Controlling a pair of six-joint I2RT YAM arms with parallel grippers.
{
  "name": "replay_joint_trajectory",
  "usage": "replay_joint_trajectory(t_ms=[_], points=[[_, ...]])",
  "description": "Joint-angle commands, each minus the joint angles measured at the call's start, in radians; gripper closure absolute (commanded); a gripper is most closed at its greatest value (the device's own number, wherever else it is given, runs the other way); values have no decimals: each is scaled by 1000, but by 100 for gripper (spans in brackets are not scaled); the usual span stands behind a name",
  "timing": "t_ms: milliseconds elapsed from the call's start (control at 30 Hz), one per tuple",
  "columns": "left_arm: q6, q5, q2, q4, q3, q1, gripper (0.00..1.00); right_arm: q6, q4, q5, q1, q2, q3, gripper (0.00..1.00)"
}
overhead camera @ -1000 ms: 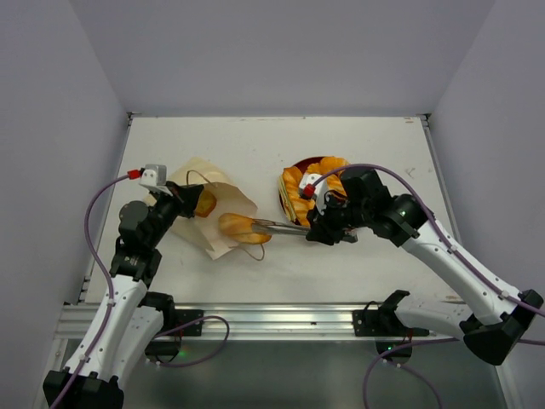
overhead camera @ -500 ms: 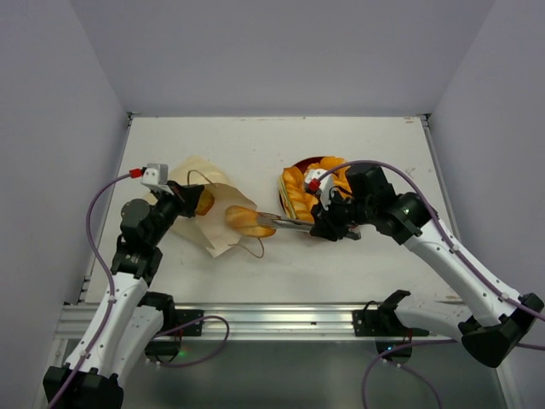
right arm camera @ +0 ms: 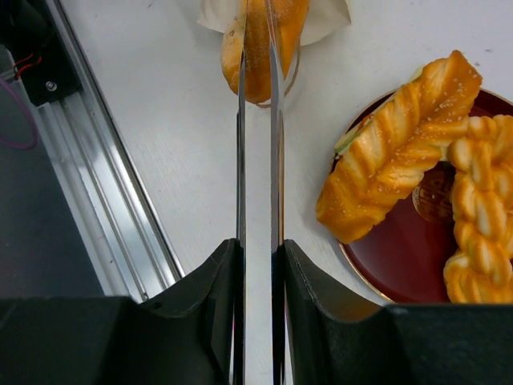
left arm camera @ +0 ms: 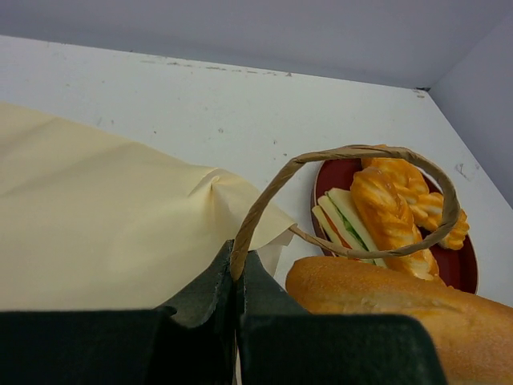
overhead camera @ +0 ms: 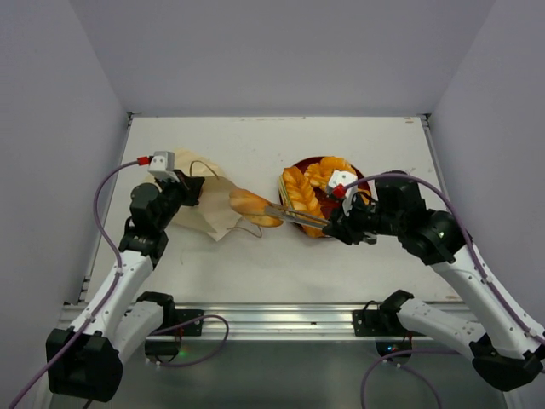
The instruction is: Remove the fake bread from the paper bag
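Overhead first: my right hand (overhead camera: 269, 209) has metal tongs pinched on the roll (overhead camera: 247, 204). The roll sits at the mouth of the bag (overhead camera: 204, 220), its left end touching the paper edge as far as I can judge. Its long axis runs left to right, in line with those tongs. The plate (overhead camera: 295, 168) lies just to its right on the bench (overhead camera: 255, 141), with a braided loaf (overhead camera: 298, 194) already on it. My left hand (overhead camera: 192, 191) is over the left part of the bag.

Left wrist view: fingers (left arm camera: 200, 313) are pressed flat together, nipping the root of a handle (left arm camera: 353, 152) so that its loop stands up. Bag paper spreads off to the left. The roll shows low on the right, close to the lens, and beyond it is the plate with a sandwich (left arm camera: 341, 220) tucked against the loaf.

Right wrist view: the two blades run parallel and narrowly apart, with the roll clamped between them near their tips. Its far end overlaps the bag, and a thin handle loop lies by it; I cannot tell whether the roll passes through that loop. Plate and loaf sit to the right.

My reading: the right arm owns this piece. The next pull should go rightward along the roll's own axis, clear of bag and loop, then over to the plate's left rim.
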Motion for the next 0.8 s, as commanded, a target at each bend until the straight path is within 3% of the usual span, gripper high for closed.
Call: replay_joint_trajectory(t_ms=[0,333,767], points=[[41,-56,35,49,60,-3,100,2,31,73,-16,-52,35,100],[121,-100,111,28,97,-1,100,24,32,225,-63,-147,9,100],[153,-56,18,-35,87,-1,100,61,34,384,-155,-170,-43,100]])
